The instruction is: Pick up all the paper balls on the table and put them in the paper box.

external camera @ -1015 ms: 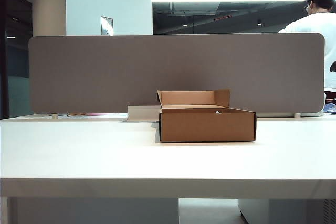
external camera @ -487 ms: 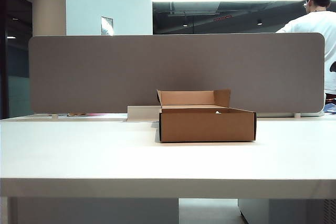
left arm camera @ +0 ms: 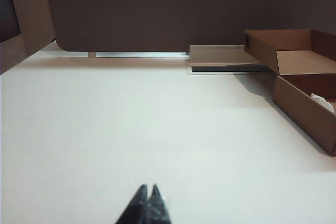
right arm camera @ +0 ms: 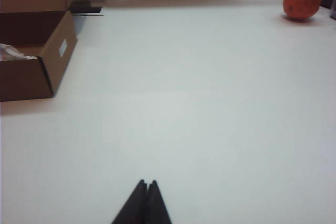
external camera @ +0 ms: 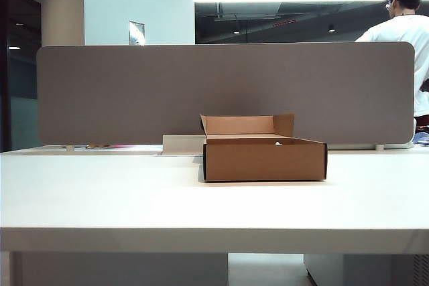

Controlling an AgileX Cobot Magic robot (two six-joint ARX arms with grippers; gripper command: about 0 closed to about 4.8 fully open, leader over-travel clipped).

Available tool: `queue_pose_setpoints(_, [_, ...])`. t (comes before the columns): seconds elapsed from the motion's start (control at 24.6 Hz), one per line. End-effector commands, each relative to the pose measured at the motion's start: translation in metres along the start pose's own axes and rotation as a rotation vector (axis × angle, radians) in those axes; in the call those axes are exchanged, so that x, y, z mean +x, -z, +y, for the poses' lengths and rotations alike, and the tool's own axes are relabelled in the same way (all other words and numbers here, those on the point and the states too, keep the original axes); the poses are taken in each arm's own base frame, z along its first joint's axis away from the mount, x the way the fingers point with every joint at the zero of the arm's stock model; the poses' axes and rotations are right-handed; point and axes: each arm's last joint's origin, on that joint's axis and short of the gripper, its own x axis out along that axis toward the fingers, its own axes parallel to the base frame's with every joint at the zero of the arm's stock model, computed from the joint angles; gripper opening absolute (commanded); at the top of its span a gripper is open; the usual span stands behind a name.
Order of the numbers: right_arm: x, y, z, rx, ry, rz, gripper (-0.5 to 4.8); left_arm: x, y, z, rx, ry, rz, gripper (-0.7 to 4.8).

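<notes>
**Paper already in the box, both claws closed and empty**

The paper balls (left arm camera: 321, 102) show only as white crumpled paper inside the paper box (external camera: 265, 159): a pale lump behind the near wall in the left wrist view, a grey-white scrap (right arm camera: 11, 52) in the right wrist view, and a small white speck above the rim in the exterior view. How many wads lie in there cannot be told. No loose ball shows anywhere on the table (external camera: 100, 199) in any view.

The box stands ahead of both claws, its long axis running across the table, back flap upright. From the left claw (left arm camera: 148, 194) it lies ahead and off to the right side of the table; from the right claw (right arm camera: 147, 190) it lies ahead and off toward the left. Both are well apart from it, and neither arm looks clearly nearer.

Each claw hangs over bare table with its tips pressed together, holding nothing.

Further out, an orange ball (right arm camera: 302, 2) (no part of the task) sits far ahead of the right claw, a low white block (left arm camera: 223, 56) rests just beside the box's far corner, and the divider panel (external camera: 134, 92) closes off the back. The task appears finished, or nearly so.
</notes>
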Motion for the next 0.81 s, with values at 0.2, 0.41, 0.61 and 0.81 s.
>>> queue_pose_setpoints(0.2, [0.0004,0.0016,0.0021,0.016,-0.074,0.003,0.00,-0.0001,-0.0020,-0.0001,-0.003,0.002,-0.013,-0.06])
queue_pose_setpoints(0.41, [0.0004,0.0016,0.0021,0.016,-0.074,0.003,0.00,-0.0001,-0.0020,-0.0001,-0.003,0.002,-0.013,-0.06])
queue_pose_setpoints(0.61, [0.0004,0.0016,0.0021,0.016,-0.074,0.003,0.00,-0.0001,-0.0020,-0.0001,-0.003,0.002,-0.013,-0.06])
queue_pose_setpoints(0.81, [0.0004,0.0016,0.0021,0.016,-0.074,0.003,0.00,-0.0001,-0.0020,-0.0001,-0.003,0.001,-0.013,-0.06])
